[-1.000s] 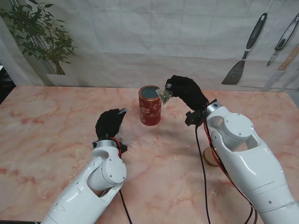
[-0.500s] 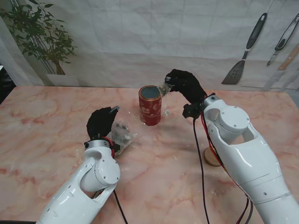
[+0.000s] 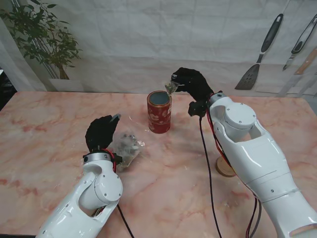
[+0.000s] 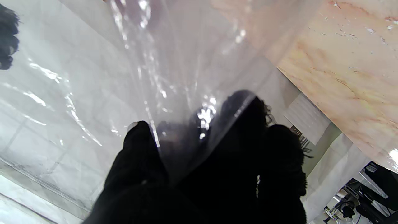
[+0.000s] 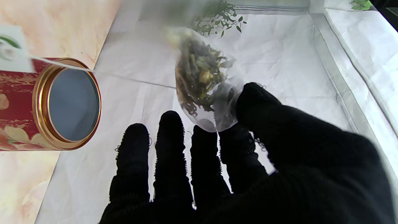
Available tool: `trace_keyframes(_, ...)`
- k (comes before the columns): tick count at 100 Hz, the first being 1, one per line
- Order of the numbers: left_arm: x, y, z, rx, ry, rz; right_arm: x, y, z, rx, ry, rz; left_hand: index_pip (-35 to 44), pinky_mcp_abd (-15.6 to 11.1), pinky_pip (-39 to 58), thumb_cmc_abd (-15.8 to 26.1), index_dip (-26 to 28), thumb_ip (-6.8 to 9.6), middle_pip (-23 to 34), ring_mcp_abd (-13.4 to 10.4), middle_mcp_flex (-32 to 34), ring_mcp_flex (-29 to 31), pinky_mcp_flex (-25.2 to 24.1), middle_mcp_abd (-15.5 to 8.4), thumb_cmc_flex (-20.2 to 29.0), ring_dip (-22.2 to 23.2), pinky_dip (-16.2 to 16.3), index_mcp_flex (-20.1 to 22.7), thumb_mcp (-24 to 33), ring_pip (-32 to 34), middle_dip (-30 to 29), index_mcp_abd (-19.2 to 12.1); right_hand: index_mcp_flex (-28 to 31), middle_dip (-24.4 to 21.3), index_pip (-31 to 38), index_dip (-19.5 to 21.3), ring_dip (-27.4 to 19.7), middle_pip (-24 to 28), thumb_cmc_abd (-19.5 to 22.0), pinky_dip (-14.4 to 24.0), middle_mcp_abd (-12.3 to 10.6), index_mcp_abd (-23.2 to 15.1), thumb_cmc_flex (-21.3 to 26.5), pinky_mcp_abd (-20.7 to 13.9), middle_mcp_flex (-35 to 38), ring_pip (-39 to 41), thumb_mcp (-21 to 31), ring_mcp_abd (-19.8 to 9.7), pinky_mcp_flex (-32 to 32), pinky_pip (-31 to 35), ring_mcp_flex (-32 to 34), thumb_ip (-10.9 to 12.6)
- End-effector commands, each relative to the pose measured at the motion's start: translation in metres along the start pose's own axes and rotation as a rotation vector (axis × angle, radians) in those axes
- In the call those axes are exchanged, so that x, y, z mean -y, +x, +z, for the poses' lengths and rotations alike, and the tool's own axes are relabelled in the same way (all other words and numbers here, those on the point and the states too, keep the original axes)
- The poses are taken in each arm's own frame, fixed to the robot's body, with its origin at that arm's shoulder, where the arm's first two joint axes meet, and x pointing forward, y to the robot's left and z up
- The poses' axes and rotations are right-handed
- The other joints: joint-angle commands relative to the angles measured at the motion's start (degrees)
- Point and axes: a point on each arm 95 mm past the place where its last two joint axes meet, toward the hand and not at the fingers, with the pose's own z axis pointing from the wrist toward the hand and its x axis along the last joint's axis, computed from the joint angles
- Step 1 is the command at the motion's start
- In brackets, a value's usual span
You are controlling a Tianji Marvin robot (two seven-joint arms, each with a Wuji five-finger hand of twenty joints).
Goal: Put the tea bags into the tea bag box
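Right hand [image 3: 190, 84] has thumb and index clamped on one tea bag [image 5: 203, 82]; other three fingers [image 5: 169, 146] straight and apart, touching nothing. The bag stands out past the fingertips, mesh w/ green leaf inside. Its string runs off toward the tin [image 3: 159, 112], w/ a paper tag [image 5: 14, 49] hanging by the tin's gold rim. In the stand view the bag is raised just beside the tin's mouth on the right, not over it yet and not inside.

Tin upright on the table [image 3: 49, 119], lid off, mouth open. Inside looks flat grey; can't tell if any bags are in there already.

Left hand [image 3: 100, 133] pinches a clear plastic bag [image 3: 126, 144]; in the wrist view the film fans out from between its fingers [image 4: 136, 155]. The rest of it lies crumpled on the table just right of that hand, w/ what may be more tea bags inside, too small to be sure.

Judgement: early to mid task. This bag is picked and carried up, but still needs moving over the opening and dropping in, tag incl. Anything left in the plastic bag follows.
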Motion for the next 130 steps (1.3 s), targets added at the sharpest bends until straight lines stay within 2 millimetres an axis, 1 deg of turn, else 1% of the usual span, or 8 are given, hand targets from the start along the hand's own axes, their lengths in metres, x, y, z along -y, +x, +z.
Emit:
trace_keyframes(1, 0.002, 0.002, -0.002, -0.009, -0.008, -0.007, 0.004, 0.001, 0.006, -0.001, 0.008, 0.013, 2.8, -2.4, 0.7, 3.3, 0.4, 1.54, -0.6, 0.3, -1.2, 1.2, 1.1, -7.3, 5.9, -0.2, -0.4, 0.5, 0.2, -0.3, -0.7, 1.2, 1.2, 0.7, 0.2, 0.3, 0.6, 0.7, -0.6, 1.0, -0.7, -0.9, 1.9, -0.6, 1.2, 1.1, 1.3, -0.1, 0.5, 0.7, 1.1, 1.5)
trace_keyframes(31, 0.003, -0.001, -0.003, -0.007, -0.019, -0.002, 0.001, 0.0, 0.026, 0.022, -0.03, 0.037, 2.8, -2.3, 0.7, 3.3, 0.4, 1.56, -0.6, 0.4, -1.2, 1.2, 1.1, -7.3, 5.9, -0.1, -0.4, 0.5, 0.2, -0.4, -0.7, 1.2, 1.4, 0.7, 0.2, 0.0, 0.7, 0.7, -0.8, 1.1, -0.7, -1.0, 1.8, -0.6, 1.5, 1.2, 1.4, -0.1, 0.7, 0.7, 1.3, 1.4)
trace_keyframes(81, 0.001, -0.003, -0.003, 0.002, -0.033, -0.008, 0.001, 0.006, 0.053, 0.072, -0.079, 0.032, 2.8, -2.3, 0.7, 3.3, 0.4, 1.56, -0.6, 0.4, -1.2, 1.2, 1.1, -7.3, 5.9, -0.1, -0.4, 0.5, 0.2, -0.4, -0.7, 1.2, 1.5, 0.8, 0.2, -0.2, 0.8, 0.7, -0.9, 1.2, -0.8, -1.2, 1.6, -0.6, 1.7, 1.3, 1.4, -0.2, 0.9, 0.8, 1.6, 1.3)
trace_keyframes(130, 0.002, -0.003, -0.001, 0.002, -0.027, -0.017, -0.004, -0.017, 0.075, 0.218, -0.087, -0.009, 2.8, -2.3, 0.7, 3.3, 0.4, 1.56, -0.6, 0.4, -1.2, 1.3, 1.1, -7.3, 5.9, -0.1, -0.4, 0.5, 0.2, -0.4, -0.7, 1.2, 1.5, 0.8, 0.2, -0.5, 0.9, 0.8, -0.9, 1.3, -1.0, -1.4, 1.5, -0.7, 2.0, 1.4, 1.2, -0.3, 1.2, 0.9, 1.9, 1.3)
